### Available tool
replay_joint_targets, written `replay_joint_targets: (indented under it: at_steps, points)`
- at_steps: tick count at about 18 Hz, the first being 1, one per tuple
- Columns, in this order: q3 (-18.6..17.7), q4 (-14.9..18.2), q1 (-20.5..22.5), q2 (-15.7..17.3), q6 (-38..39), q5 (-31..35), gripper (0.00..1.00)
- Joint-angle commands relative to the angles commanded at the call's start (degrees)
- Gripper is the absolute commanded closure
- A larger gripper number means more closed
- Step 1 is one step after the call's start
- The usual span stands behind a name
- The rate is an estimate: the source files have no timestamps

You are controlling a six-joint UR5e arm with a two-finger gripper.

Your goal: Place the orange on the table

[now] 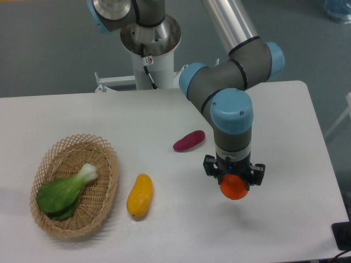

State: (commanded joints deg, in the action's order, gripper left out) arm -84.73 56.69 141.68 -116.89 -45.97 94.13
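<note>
One fixed camera is showing the gripper [234,179] pointing straight down and pinching the orange [234,187], which is hanging directly beneath it over the right part of the table [285,131]. The fruit is clear of the surface. Nothing is lying underneath: the sweet potato [189,140] and yellow fruit [140,195] are sitting well apart to the left, with the basket [107,181] farther still.
</note>
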Motion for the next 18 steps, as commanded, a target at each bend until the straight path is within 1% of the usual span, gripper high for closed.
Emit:
replay_joint_targets:
  at_steps: [6, 13, 16, 18]
  points:
    - [-0.8, -0.1, -0.1, 0.3, 0.8, -0.6, 0.27]
    - [-3.6, -0.8, -0.1, 1.1, 0.9, -0.6, 0.27]
    - [-5.8, -2.7, 0.0, 1.8, 0.2, -0.5, 0.27]
    - [-8.4, -4.5, 0.1, 2.8, 0.0, -0.5, 0.27]
